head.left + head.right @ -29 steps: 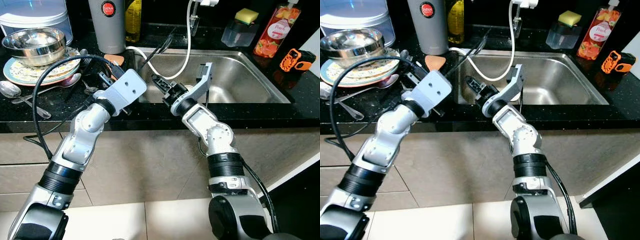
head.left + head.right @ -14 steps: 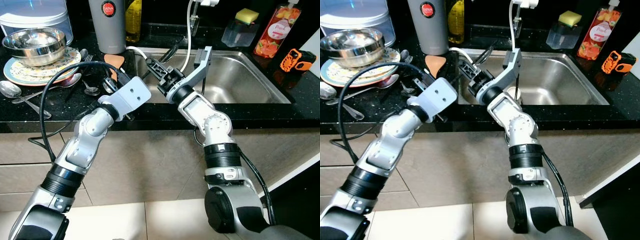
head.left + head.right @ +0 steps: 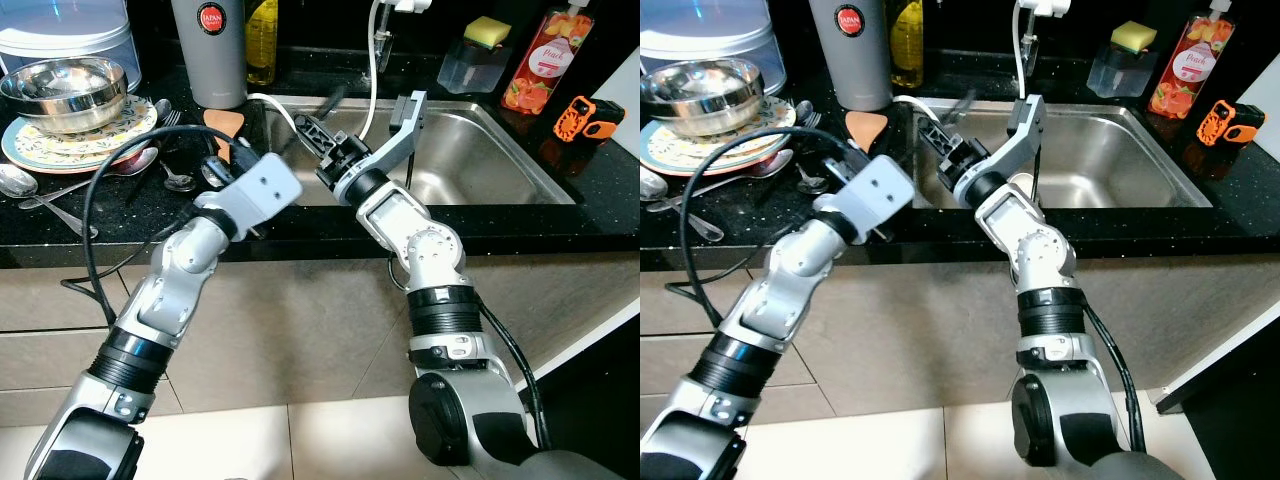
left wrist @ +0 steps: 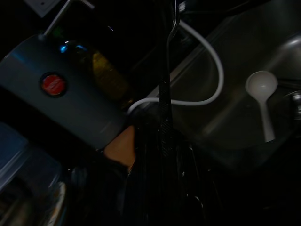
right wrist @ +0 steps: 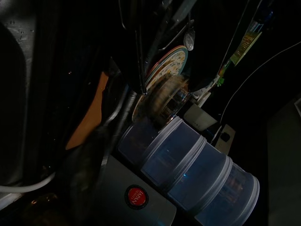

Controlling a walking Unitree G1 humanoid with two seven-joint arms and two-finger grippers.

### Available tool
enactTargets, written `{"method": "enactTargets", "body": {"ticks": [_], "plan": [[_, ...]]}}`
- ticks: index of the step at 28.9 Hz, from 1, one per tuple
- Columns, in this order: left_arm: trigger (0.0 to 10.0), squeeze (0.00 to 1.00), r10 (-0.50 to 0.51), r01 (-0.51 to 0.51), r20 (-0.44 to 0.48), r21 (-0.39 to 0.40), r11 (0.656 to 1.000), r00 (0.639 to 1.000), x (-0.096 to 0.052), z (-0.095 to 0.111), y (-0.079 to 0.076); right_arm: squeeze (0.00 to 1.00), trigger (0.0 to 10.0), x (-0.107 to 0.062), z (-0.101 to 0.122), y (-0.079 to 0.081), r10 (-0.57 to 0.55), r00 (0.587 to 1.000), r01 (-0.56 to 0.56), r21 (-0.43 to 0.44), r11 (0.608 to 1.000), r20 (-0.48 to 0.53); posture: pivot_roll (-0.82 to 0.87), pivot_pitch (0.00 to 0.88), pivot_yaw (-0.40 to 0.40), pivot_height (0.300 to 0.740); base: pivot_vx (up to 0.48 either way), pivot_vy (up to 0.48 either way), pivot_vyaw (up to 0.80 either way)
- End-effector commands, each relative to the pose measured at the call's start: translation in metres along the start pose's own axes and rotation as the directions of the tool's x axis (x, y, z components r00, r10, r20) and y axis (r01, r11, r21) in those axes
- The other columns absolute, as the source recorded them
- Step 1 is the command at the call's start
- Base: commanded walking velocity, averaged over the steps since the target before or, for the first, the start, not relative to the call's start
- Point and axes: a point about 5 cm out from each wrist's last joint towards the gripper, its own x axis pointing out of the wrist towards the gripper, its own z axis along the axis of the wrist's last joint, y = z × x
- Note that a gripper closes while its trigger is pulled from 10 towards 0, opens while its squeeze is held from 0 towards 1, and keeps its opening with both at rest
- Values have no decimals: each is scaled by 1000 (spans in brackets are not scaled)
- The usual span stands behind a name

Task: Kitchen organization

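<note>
An orange spatula [image 3: 229,122] lies on the black counter beside the sink's left rim. A long dark utensil in my left gripper slants up over the sink [image 3: 480,150] and looks blurred. My right gripper [image 3: 312,133] reaches in over the sink's left rim, right at the lower part of that utensil. My left gripper [image 3: 213,166] hovers low over the counter among the spoons [image 3: 178,180], just in front of the spatula. In the left wrist view the utensil [image 4: 164,108] runs straight ahead, with a white spoon [image 4: 262,89] lying in the sink.
Stacked plates with a steel bowl [image 3: 62,88] stand at the far left, with loose spoons [image 3: 22,180] in front. A grey flask [image 3: 209,50] and an oil bottle [image 3: 262,40] stand behind. A white hose [image 3: 372,60] hangs from the tap. A soap bottle [image 3: 535,72] is at the right.
My right gripper rose a little at the sink's left rim by the dark utensil. My left arm shifted slightly right. The utensil now looks blurred.
</note>
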Motion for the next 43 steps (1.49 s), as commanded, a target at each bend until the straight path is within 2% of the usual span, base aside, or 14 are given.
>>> {"method": "enactTargets", "body": {"ticks": [1,10,17,29,34,35,37,38,43], "plan": [[10000,0,16,-15,-9,27,1000,1000,0,-1,6,0,10000,-1,-4,-7,-28,1000,28,25,999,9,194,0,-97,740,0,0,0],[10000,0,-51,52,88,-16,999,995,2,20,-11,0,10000,2,-15,-11,-62,998,62,-5,998,-19,197,0,-99,740,0,0,0],[10000,0,-74,77,104,-27,997,992,1,23,-16,0,10000,2,-15,-13,-74,997,74,-6,997,-17,197,0,-98,740,0,0,0],[10000,0,-165,171,132,-30,985,977,-1,30,-40,0,10000,5,-17,-11,-64,998,64,-2,998,-17,198,0,-96,740,0,0,0],[10000,0,-163,169,123,-35,985,979,-1,28,-40,0,10000,5,-16,-11,-65,998,65,0,998,-10,196,0,-94,740,0,0,0],[10000,0,-158,163,116,-36,986,981,-1,26,-38,0,8588,5,-15,-12,-67,998,67,0,998,-6,197,0,-94,740,0,0,0],[10000,0,-155,160,112,-37,986,982,-1,25,-37,0,8588,5,-14,-12,-69,998,69,1,998,-3,197,0,-94,740,0,0,0],[10000,0,-149,154,107,-35,987,983,-1,24,-35,0,275,4,-14,-13,-70,998,70,0,998,0,197,0,-94,740,0,0,0],[10000,0,-135,139,95,-32,990,986,-1,22,-32,0,0,3,-13,-13,-67,998,67,0,998,6,197,0,-94,740,0,0,0]]}}
